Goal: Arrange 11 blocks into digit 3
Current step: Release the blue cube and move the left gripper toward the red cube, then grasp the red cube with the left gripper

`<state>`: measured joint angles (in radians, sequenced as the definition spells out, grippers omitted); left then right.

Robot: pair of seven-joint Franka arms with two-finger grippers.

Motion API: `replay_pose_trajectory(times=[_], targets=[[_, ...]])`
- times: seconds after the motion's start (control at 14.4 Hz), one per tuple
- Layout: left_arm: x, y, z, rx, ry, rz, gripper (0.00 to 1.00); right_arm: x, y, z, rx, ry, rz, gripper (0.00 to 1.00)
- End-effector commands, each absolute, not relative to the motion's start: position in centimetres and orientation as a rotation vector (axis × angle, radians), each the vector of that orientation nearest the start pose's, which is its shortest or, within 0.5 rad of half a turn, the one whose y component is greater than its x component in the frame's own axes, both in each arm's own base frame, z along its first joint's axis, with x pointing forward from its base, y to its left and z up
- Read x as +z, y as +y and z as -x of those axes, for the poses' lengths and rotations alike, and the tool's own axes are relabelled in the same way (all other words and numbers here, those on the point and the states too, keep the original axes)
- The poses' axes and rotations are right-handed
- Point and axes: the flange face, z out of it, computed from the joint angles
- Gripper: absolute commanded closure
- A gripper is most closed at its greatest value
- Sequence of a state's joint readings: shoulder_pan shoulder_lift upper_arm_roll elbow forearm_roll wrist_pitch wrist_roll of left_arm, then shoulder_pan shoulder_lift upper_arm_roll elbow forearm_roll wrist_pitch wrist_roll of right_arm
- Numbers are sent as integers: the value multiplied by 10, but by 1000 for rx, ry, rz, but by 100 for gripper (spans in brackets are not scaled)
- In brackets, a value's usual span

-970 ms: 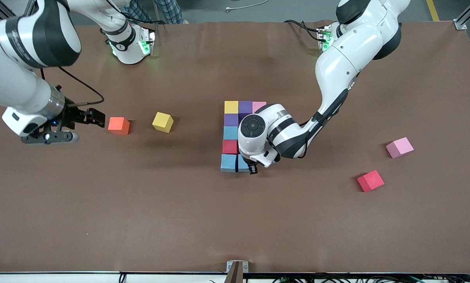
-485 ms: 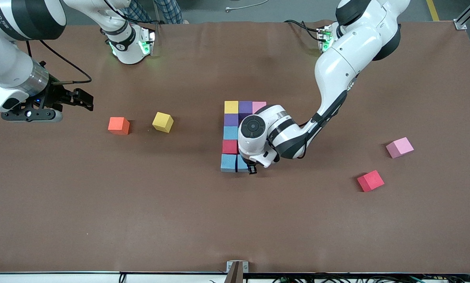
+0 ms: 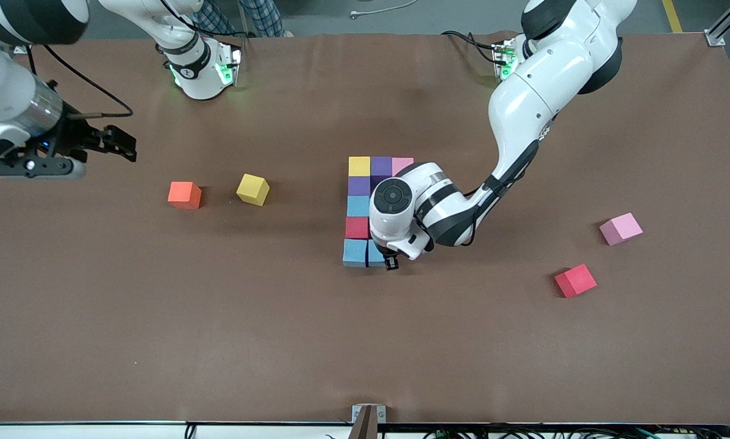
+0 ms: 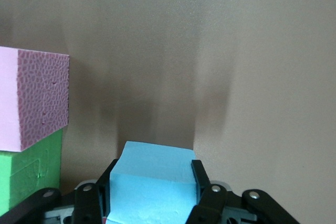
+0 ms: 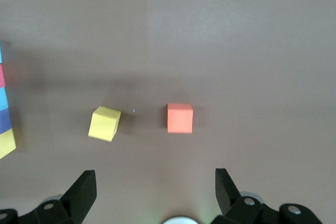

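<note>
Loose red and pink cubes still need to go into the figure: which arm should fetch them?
Probably left: its gripper holds a light blue cube at the figure, and both the red cube and pink cube lie toward its end.

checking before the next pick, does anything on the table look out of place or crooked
Nothing looks damaged. Four cubes lie loose and turned askew from the figure's grid: the orange cube and a yellow cube toward the right arm's end, a pink cube and a red cube toward the left arm's end.
</note>
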<state>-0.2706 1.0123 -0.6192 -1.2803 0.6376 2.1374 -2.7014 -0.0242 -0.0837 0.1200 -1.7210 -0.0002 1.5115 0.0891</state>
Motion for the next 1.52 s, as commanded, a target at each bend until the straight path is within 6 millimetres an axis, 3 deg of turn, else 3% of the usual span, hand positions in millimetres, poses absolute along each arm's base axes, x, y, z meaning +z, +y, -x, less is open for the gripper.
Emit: replay_pose_trajectory(times=[0.0,0.07,0.35,0.55,0.76,0.83,0.97,1.11,1.32,1.46], targets=[[197,-481,-575,41,2323,-2039,8,622,46,-518,195,21,3159,0],[198,-481,-575,42,2322,-2038,0,628,46,-518,178,19,3160,0],[211,-480,-578,55,2313,-2031,0,646,44,-519,130,6,3155,0],[245,-478,-583,85,2276,-2032,0,657,35,-514,150,-44,3152,0],[282,-480,-575,116,2249,-2117,0,667,31,-515,117,-66,3132,0],[294,-471,-578,128,2252,-2140,0,660,29,-524,135,-57,3124,0],[321,-446,-587,105,2238,-2218,0,666,26,-527,133,-52,3116,0],[346,-407,-604,20,2196,-2297,0,668,26,-529,121,-49,3118,0],[362,-335,-622,-46,2068,-2404,0,665,32,-530,136,-51,3113,0],[361,-293,-621,-5,1956,-2523,0,664,34,-529,142,-78,3115,0]])
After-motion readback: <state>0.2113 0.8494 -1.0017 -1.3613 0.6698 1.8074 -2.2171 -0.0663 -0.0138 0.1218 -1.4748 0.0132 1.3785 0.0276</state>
